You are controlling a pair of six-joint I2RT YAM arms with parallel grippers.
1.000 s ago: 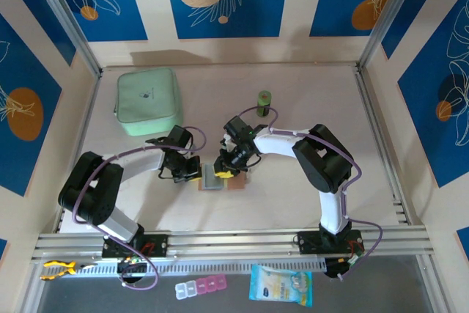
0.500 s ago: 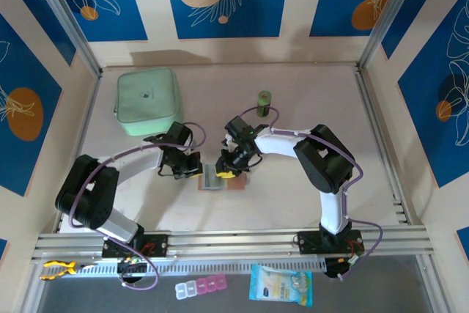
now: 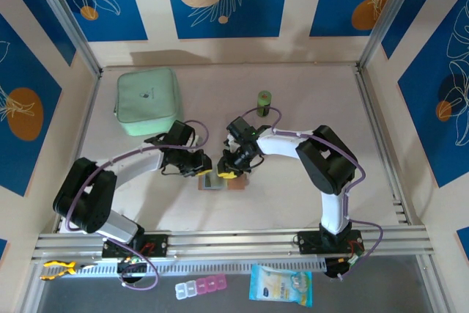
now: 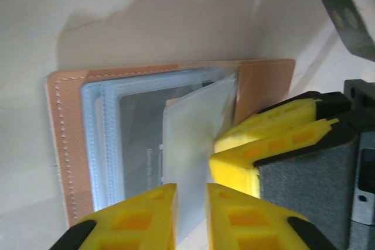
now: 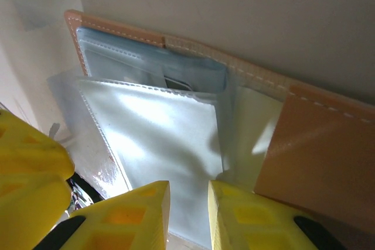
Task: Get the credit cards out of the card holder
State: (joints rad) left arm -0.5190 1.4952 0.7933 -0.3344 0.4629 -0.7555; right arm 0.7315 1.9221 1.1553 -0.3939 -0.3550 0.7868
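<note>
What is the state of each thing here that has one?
holder, open, flat
card, inside a sleeve
case, closed
can, upright
left tool, slightly open
right tool, narrow gap, grip unclear

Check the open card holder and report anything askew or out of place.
One clear sleeve in the card holder is askew: it sits lifted and tilted across the flat stack of pockets instead of lying square with them. Nothing looks torn or spilled.
</note>
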